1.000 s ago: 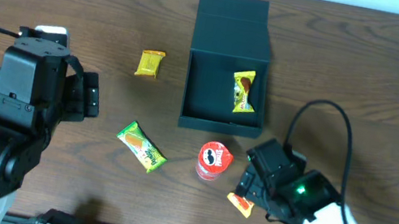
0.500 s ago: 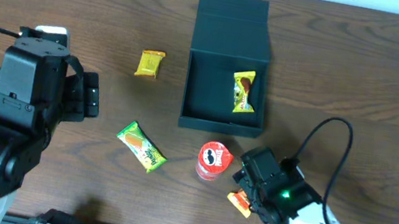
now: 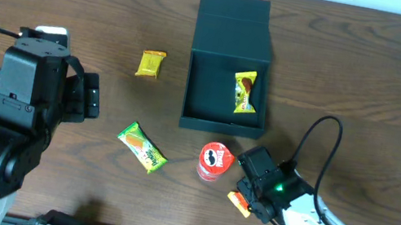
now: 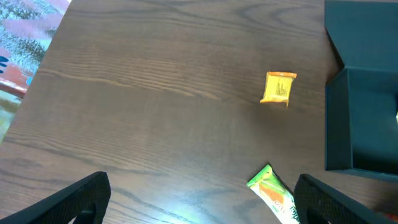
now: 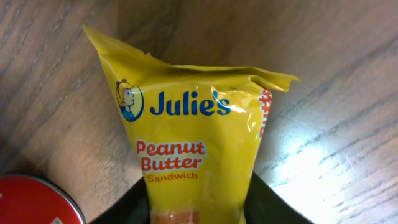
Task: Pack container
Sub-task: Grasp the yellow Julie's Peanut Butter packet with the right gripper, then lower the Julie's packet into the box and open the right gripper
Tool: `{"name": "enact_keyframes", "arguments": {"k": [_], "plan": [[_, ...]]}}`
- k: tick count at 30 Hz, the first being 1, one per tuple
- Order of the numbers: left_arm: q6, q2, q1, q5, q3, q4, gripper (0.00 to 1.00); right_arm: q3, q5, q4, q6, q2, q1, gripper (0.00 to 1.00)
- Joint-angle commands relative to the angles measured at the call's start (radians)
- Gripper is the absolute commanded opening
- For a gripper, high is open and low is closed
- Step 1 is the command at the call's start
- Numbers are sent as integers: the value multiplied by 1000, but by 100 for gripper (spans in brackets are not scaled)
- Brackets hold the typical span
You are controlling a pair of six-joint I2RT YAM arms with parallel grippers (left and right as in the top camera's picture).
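The container [image 3: 191,86], a dark teal-black box with its flap lid folded back, lies open at the table's top centre; its side also shows in the left wrist view [image 4: 336,124]. A yellow snack packet [image 3: 244,92] lies inside it. My right gripper [image 3: 247,199] is low over the table below the box, its jaws pressed against both sides of a yellow Julie's peanut butter sandwich packet [image 5: 193,124], whose orange end [image 3: 238,203] peeks out. My left gripper [image 3: 89,96] hangs open at the left, empty [image 4: 199,202].
A red can [image 3: 214,161] stands just left of the right gripper, its lid [image 5: 37,202] close to the held packet. A green snack packet [image 3: 142,147] and a small yellow packet [image 3: 150,63] lie on the wooden table left of the box.
My right gripper slid down and left over the peanut butter packet and its jaws closed in on it. The left arm has not moved.
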Motion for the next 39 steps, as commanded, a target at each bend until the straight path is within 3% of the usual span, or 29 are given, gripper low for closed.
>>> {"name": "enact_keyframes", "arguments": {"k": [1, 4, 11, 18, 26, 30, 39], "plan": [[-6, -2, 1, -18, 19, -5, 95, 0, 21, -11, -47, 5, -14, 30], [-6, -2, 1, -19, 19, -7, 95, 6, 39, -18, -143, 4, -46, 23], [-6, -2, 1, -19, 19, 9, 95, 130, 79, -142, -355, 4, -133, 18], [-6, -1, 1, -19, 19, 39, 96, 356, 106, -290, -615, 4, -165, 20], [-6, -2, 1, -19, 19, 57, 95, 597, 55, -305, -814, 23, -194, 23], [-6, -2, 1, -19, 19, 64, 95, 735, -106, -248, -958, 157, -256, 21], [-6, -2, 1, -19, 19, 68, 95, 1012, -215, -265, -1147, 483, -236, 19]]}}
